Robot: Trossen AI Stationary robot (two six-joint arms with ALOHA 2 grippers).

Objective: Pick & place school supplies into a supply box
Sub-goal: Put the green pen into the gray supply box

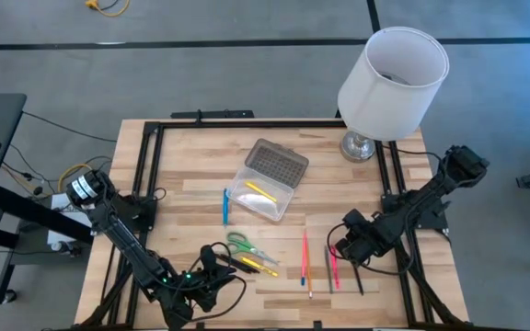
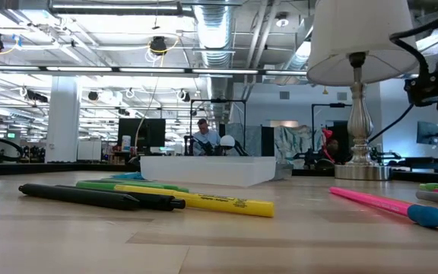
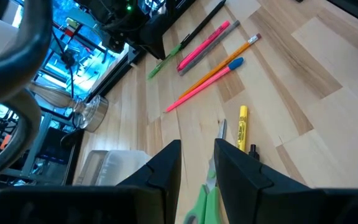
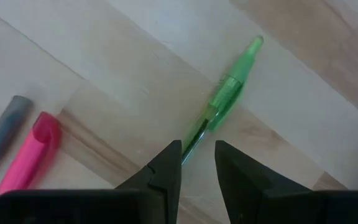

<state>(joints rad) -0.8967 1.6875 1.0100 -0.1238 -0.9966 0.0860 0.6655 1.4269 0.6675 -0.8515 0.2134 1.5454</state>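
One clear box [image 1: 267, 187] is seen mid-table, grey lid flipped back, with what looks like one yellow pen inside. One pair of green scissors [image 1: 247, 245] lies below the left gripper [image 3: 197, 163], fingers slightly parted, gripping nothing. The right gripper [image 4: 197, 163], likewise parted, is hung over one green pen [image 4: 226, 95]. A lamp [image 1: 389, 78] is stood behind.

1. Robotics lab or industrial open-plan workspace.
2. Exposed ceiling ducts [image 2: 219, 30], pipes, strip lights overhead.
3. Wooden desk [image 1: 191, 156] framed by black metal rails, cables trailing off its left edge.
4. Person [image 2: 202, 135] seated far back among monitors and equipment.
5. Grey concrete floor [image 1: 247, 74].
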